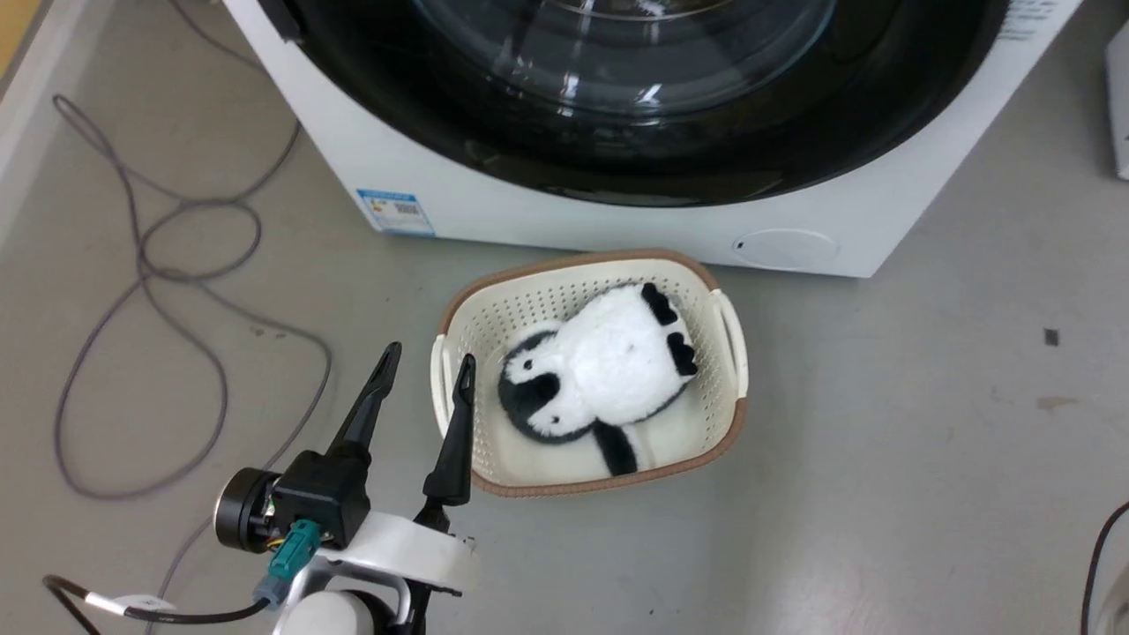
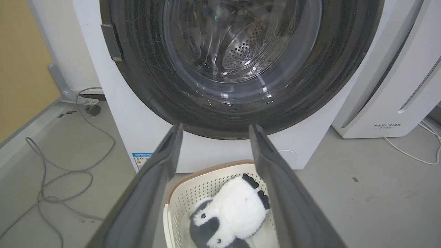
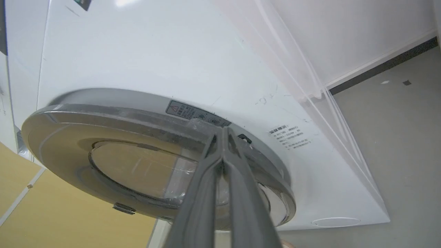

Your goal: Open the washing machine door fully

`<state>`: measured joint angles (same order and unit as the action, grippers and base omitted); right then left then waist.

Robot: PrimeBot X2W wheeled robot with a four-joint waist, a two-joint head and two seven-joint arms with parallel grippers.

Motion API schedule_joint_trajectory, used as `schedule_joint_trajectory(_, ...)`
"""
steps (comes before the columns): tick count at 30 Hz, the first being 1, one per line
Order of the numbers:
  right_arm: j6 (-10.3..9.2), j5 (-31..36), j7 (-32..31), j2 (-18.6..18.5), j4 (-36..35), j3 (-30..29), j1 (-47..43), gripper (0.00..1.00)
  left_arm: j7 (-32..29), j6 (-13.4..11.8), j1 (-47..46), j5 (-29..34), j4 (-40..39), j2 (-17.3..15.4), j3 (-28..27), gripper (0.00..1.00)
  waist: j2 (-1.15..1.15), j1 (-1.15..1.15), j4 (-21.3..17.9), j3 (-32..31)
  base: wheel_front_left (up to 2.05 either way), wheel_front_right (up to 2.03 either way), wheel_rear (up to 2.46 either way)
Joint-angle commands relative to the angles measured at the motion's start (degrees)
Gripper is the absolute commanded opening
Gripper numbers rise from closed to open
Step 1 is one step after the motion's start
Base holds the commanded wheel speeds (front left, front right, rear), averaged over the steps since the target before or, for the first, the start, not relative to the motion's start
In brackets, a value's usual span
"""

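The washing machine [image 1: 529, 212] is white and stands at the top of the head view, and its door [image 1: 653, 150] has a glossy black rim around bulging glass. In the left wrist view the door [image 2: 137, 75] sits flat on the machine's front [image 2: 131, 131], with the steel drum visible through the glass. My left gripper [image 1: 426, 360] is open low over the floor, beside the basket and well short of the door; its fingers [image 2: 216, 128] frame empty air. My right gripper [image 3: 223, 130] is shut, with its tips against the edge of the door's rim [image 3: 103, 117] near a warning label.
A cream basket [image 1: 728, 353] holding a penguin plush [image 1: 609, 370] sits on the floor just before the machine. Grey cables [image 1: 176, 265] loop on the floor to the left. A white FEELBIRD appliance [image 2: 389, 103] stands right of the machine. A yellow wall [image 2: 20, 69] is at the left.
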<state>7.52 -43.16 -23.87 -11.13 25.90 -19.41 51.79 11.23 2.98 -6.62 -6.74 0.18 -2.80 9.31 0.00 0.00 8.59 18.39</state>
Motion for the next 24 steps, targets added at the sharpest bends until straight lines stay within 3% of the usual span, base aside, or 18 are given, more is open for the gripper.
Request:
schedule_joint_trajectory(1,-0.02,-1.1,-1.2,0.0,1.4,-1.0,3.1,0.00,0.7,0.0,-1.2,-0.3,-0.3,-0.1,0.4,1.00,0.00,0.00,0.5,0.7,0.00,0.00,0.00)
schedule_joint_trajectory(24,-0.03,1.5,-23.3,0.6,19.2,-13.9,25.4,0.00,3.4,-0.1,-4.3,-2.9,-0.7,-0.1,2.5,1.00,0.00,0.00,4.1,7.6,0.00,0.00,0.00)
